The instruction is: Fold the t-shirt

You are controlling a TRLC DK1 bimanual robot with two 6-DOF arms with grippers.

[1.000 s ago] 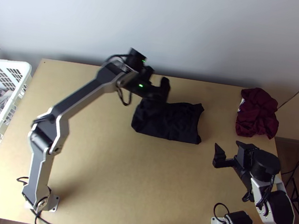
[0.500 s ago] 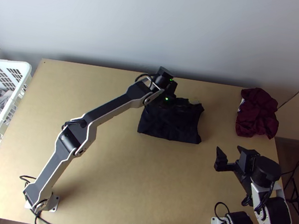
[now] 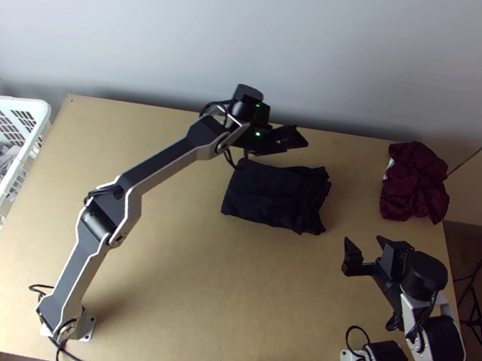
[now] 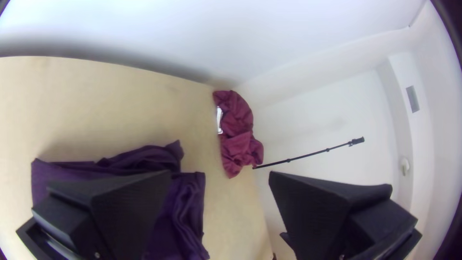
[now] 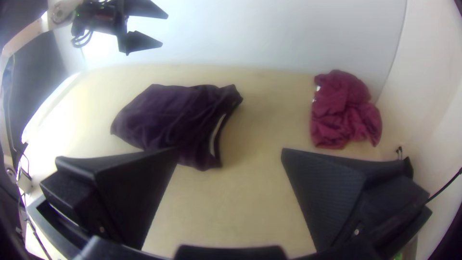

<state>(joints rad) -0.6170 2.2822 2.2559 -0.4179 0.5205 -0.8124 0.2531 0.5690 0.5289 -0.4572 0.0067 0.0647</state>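
– Fingers are spread wide on both the left gripper (image 3: 293, 143) and the right gripper (image 3: 365, 239), fwiw.
– Cool, and the arms?
– Left arm (image 3: 164, 162) is stretched from lower left to upper centre; right arm (image 3: 442, 339) is angled in at lower right, cut off by the frame edge.
– T-shirt?
– The dark t-shirt (image 3: 271, 195) is laid folded mid-frame, folds can't be counted tbh. In the left wrist view it's partly covered by a finger.

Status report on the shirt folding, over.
Left gripper open above dark t-shirt's far edge, not holding. Right gripper open, off to the side. T-shirt folded into compact bundle.
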